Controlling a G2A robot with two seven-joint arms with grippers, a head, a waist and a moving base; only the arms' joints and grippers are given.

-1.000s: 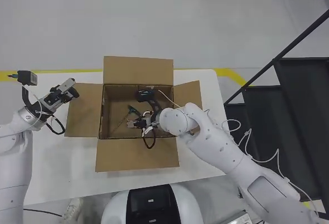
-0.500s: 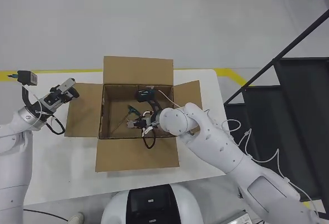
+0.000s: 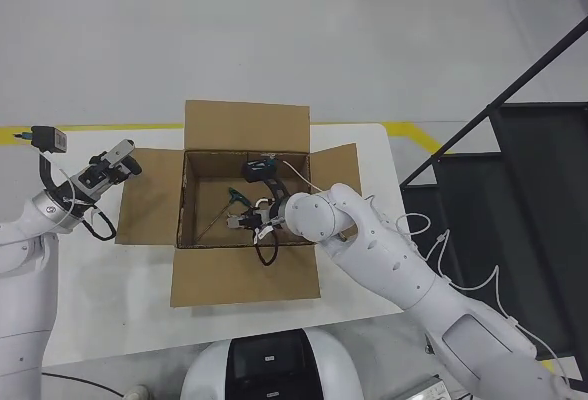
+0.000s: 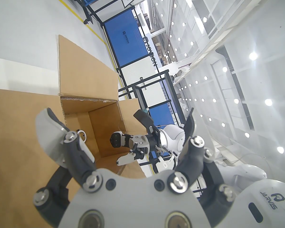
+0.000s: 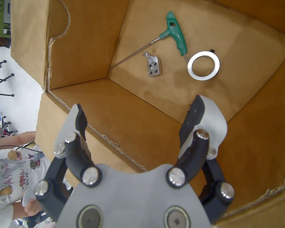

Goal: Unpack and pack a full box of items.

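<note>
hanging inside the open cardboard box (image 3: 246,125), the right tool (image 5: 137,106) has its two fingers spread wide and holds nothing. it points down at the box floor, where three items lie: a green t-handle hex key (image 5: 178,36), a small metal block (image 5: 154,66) and a silver ring (image 5: 189,66). the long shaft of the key runs into a bottom corner and the block lies just beside this shaft. the ring touches or almost touches the end of the handle; i cannot tell which. i judge that the opening is wide because the tool must go around one of these parts, and the ring seems the nearest to it. all three lie flat on the cardboard, so the fingers probably need to come very low, and the thin ring could slip away.

the left tool (image 4: 120,113) is also wide and empty. it is held beside the box, over the outer flap and the white table (image 3: 124,300), well apart from the right arm, i think so that it does not block the way in. the flaps are folded outward for the same reason.
</note>
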